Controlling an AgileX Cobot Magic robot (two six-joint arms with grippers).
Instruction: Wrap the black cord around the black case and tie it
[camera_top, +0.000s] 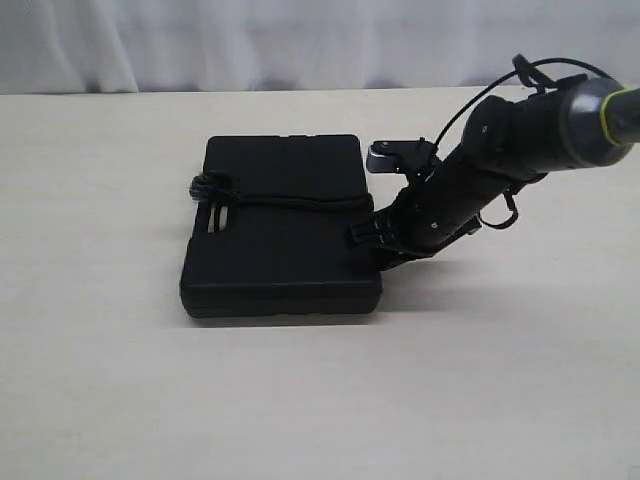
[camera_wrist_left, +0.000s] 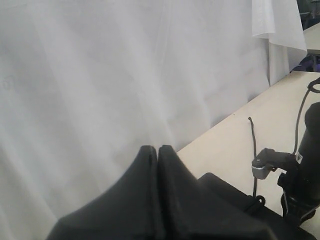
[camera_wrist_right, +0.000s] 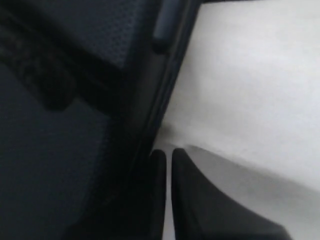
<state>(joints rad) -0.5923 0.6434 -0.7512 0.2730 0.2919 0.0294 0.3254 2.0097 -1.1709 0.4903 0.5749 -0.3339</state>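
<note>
1. The right gripper has its two fingers drawn together with only a thin pale slit between them. Nothing can be seen pinched there. The close view is blurred, so contact with the cord cannot be judged.
2. In the exterior view the right gripper sits low against the right-hand edge of the black case. Black fingers against black plastic make the tips hard to tell apart.
3. The left gripper is closed, finger against finger, and holds nothing. It points towards the white backdrop, and the exterior view does not show it at all.
4. The right arm comes in from the upper right, sloping down and leftward to the case. Its upper part is cut off by the frame edge.
5. The case lies flat near the middle of the pale table.
6. The black cord runs straight across the lid from left to right. Its fuzzy knot sits at the left edge, just above the handle slot.
7. The cord's right end disappears under the gripper, so where it ends cannot be told.
8. In the left wrist view, a thin dark line rises beyond the case. Whether it is cord or robot cable cannot be told.
</note>
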